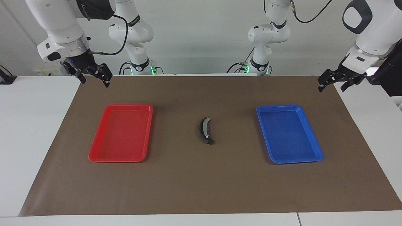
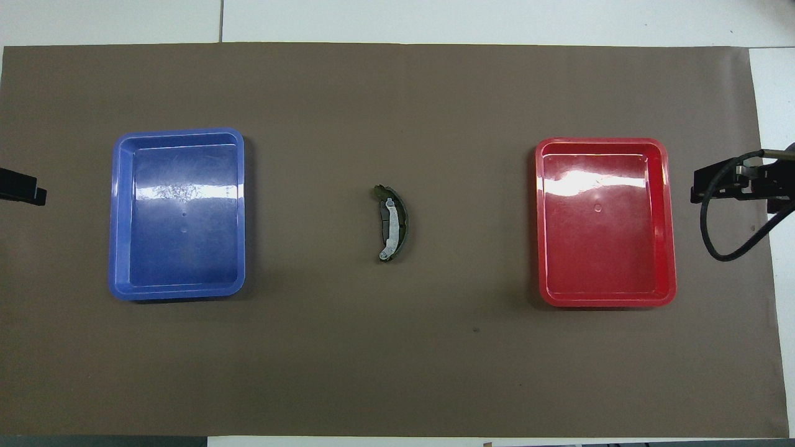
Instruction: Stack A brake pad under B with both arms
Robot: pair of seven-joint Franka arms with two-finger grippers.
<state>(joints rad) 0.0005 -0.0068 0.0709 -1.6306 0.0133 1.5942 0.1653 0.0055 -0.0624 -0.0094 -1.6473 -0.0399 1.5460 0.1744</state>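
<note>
B, a dark curved crescent with a silvery inner strip, lies on the brown mat midway between the two trays. I cannot make out the A brake pad as a separate piece; it is hidden or merged with B's outline. My right gripper hangs open and empty above the mat's edge at the right arm's end, clear of the red tray. My left gripper waits open and empty over the mat's edge at the left arm's end.
A red tray sits toward the right arm's end and a blue tray toward the left arm's end, with nothing in either. A black cable loops beside the right gripper.
</note>
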